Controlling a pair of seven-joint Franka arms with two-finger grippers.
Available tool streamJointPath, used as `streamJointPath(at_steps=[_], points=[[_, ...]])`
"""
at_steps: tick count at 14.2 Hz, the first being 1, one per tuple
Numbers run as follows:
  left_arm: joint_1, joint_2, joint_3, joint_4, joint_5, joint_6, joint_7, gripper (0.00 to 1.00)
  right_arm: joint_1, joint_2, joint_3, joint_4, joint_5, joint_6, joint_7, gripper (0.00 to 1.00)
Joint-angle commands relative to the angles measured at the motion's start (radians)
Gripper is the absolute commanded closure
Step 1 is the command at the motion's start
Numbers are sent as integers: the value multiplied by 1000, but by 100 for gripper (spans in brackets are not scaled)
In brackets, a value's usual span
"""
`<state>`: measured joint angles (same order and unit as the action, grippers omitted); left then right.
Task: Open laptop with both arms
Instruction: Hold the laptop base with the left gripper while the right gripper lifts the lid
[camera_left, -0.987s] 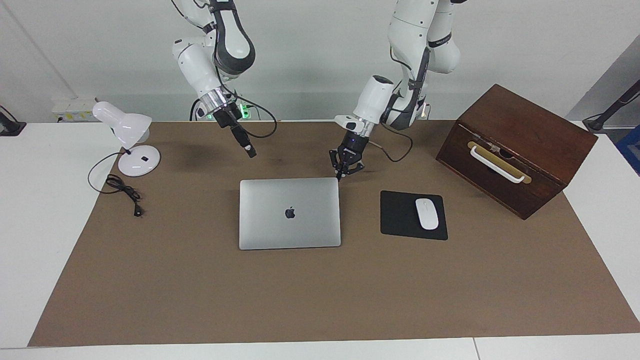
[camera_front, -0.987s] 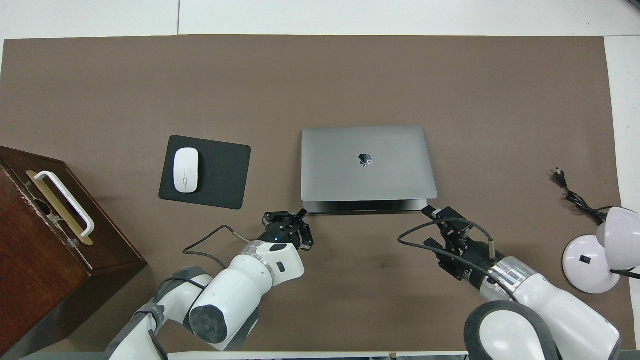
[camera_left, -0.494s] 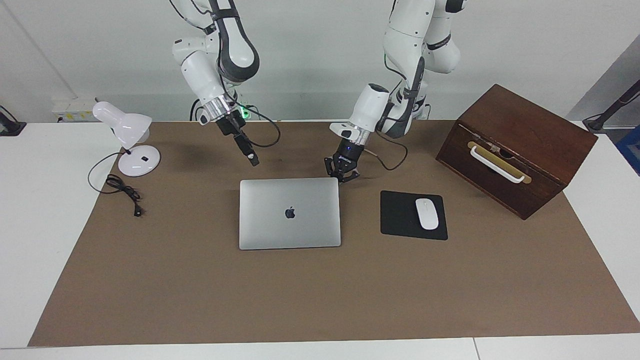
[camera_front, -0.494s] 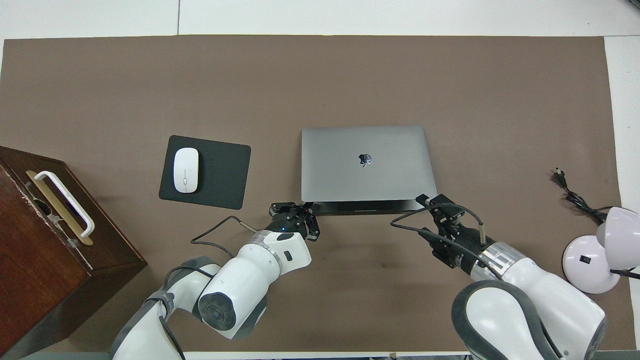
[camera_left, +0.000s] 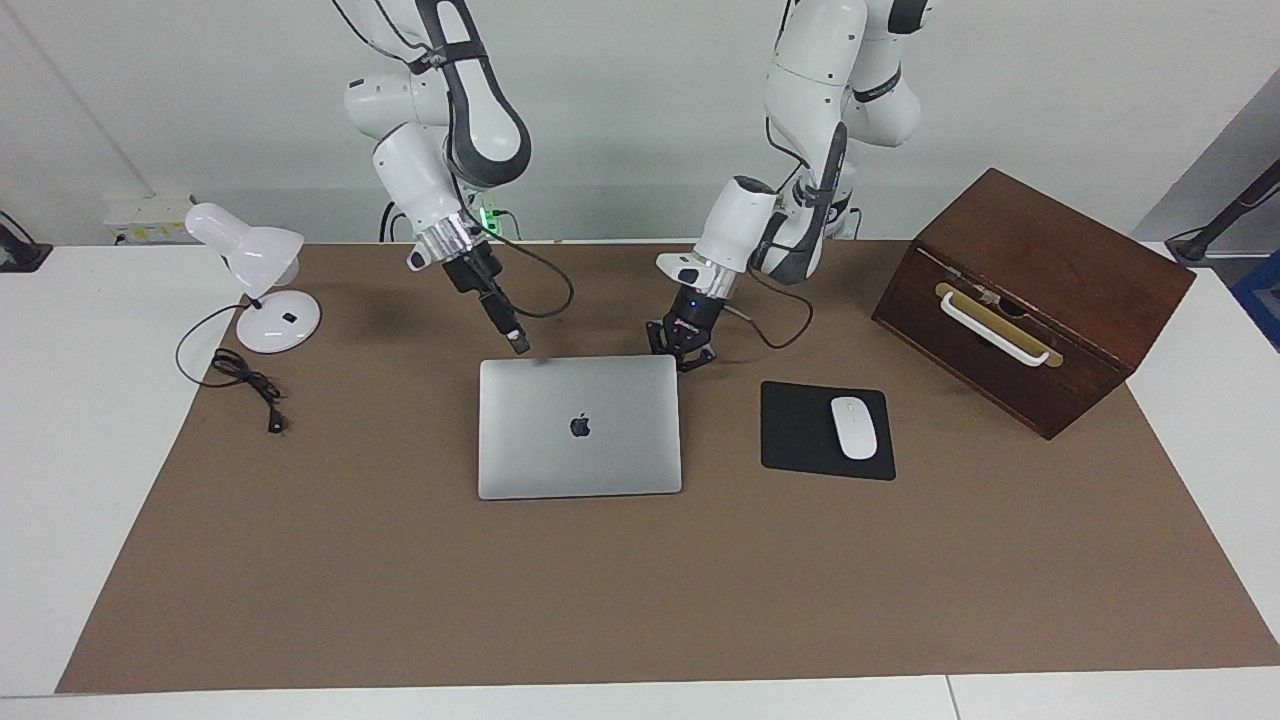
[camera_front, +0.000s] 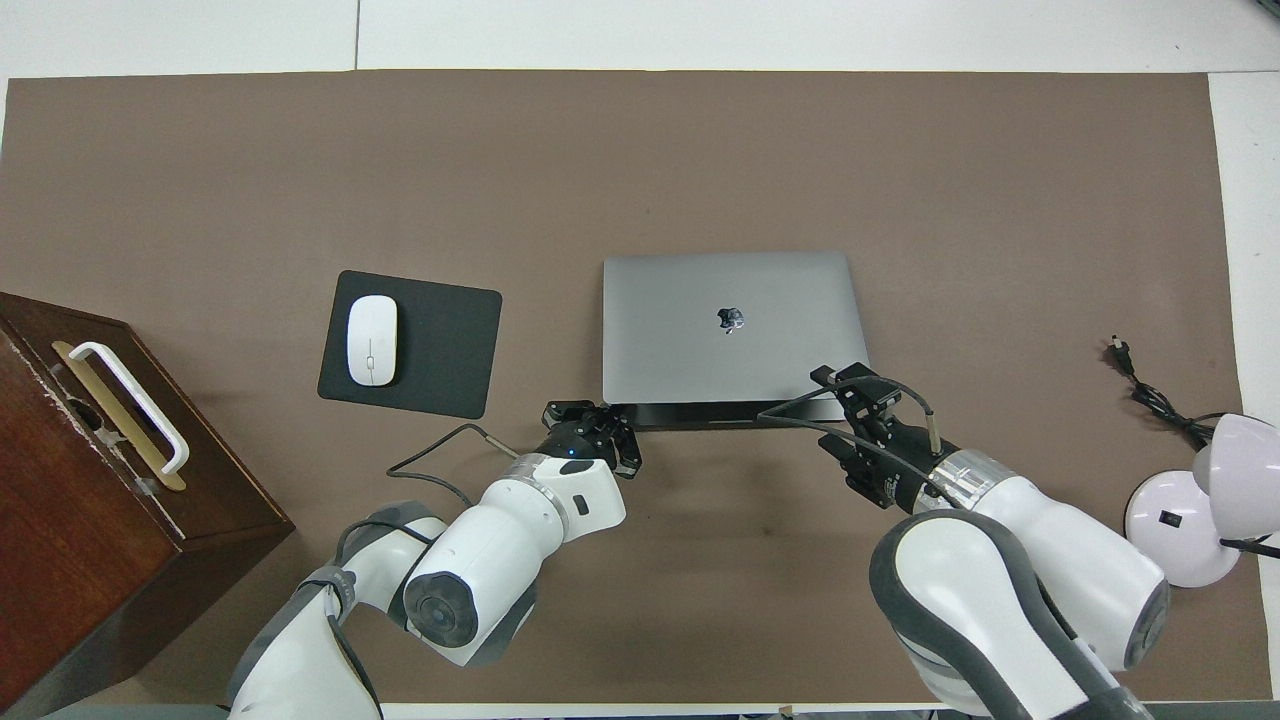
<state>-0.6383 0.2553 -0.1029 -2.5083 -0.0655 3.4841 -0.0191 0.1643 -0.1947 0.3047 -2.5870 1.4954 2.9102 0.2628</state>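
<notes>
The silver-grey laptop (camera_left: 580, 425) lies on the brown mat with its lid partly open and the apple logo up; it also shows in the overhead view (camera_front: 730, 325). My left gripper (camera_left: 684, 358) is low at the laptop's corner nearest the robots, on the mouse pad's side, fingers together, holding nothing; it also shows in the overhead view (camera_front: 596, 420). My right gripper (camera_left: 516, 345) hangs just over the other corner nearest the robots, toward the lamp's end, and appears there in the overhead view (camera_front: 832, 379).
A black mouse pad (camera_left: 800, 432) with a white mouse (camera_left: 854, 427) lies beside the laptop toward the left arm's end. A brown wooden box (camera_left: 1030, 295) with a white handle stands past it. A white desk lamp (camera_left: 260, 285) and its cord (camera_left: 245, 380) are at the right arm's end.
Both grippers have come down and in toward the laptop's edge nearest the robots. The right gripper now reaches over its corner. The laptop has not moved.
</notes>
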Motion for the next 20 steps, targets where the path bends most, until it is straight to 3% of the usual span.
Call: streamJointPath(at_steps=[1, 12, 20], points=[[12, 24, 3, 16, 27, 16, 10, 100, 1, 73, 2, 50, 34, 40, -69, 0], [12, 38, 3, 16, 35, 18, 10, 100, -8, 156, 1, 160, 35, 63, -114, 0], [11, 44, 3, 16, 35, 16, 10, 100, -5, 222, 1, 303, 35, 80, -116, 0]])
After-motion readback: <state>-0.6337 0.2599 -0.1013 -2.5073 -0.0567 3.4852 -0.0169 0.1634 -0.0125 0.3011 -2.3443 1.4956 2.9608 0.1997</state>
